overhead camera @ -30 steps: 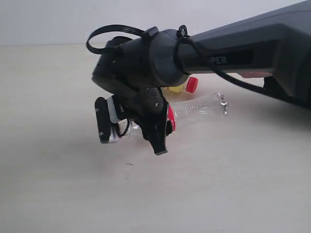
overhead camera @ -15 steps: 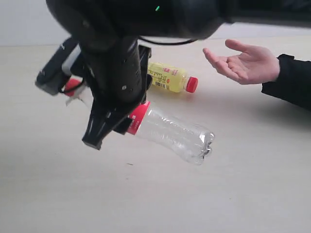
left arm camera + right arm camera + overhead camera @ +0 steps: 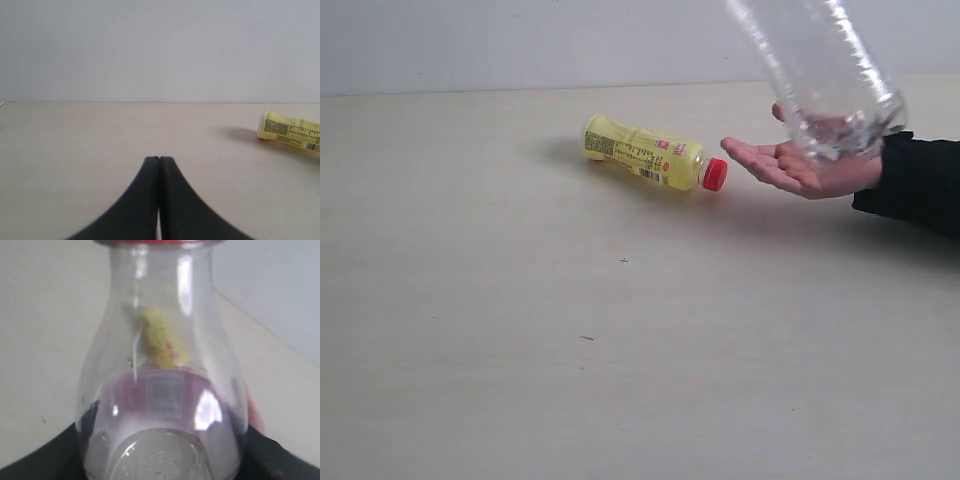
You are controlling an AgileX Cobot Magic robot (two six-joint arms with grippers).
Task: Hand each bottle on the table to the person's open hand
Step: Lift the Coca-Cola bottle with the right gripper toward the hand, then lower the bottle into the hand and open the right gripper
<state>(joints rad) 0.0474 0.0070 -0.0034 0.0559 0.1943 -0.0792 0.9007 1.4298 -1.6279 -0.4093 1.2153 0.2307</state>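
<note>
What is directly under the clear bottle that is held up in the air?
Under the clear bottle is the person's open hand, palm up above the table. The bottle's base hides part of the palm, so contact between them cannot be judged.

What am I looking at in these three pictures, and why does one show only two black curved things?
This is a two-armed robot handing bottles to a person. The wide picture comes from a camera beside the arms: a yellow plastic bottle with a red cap lies on the pale beige table, and a person's open hand waits under a clear plastic bottle hanging base-down. The other two come from cameras on the wrists. The black curves are the left pincer, shut and empty. The right wrist camera looks along the clear bottle, which its pincer appears to hold, though that grip is mostly hidden.
</note>
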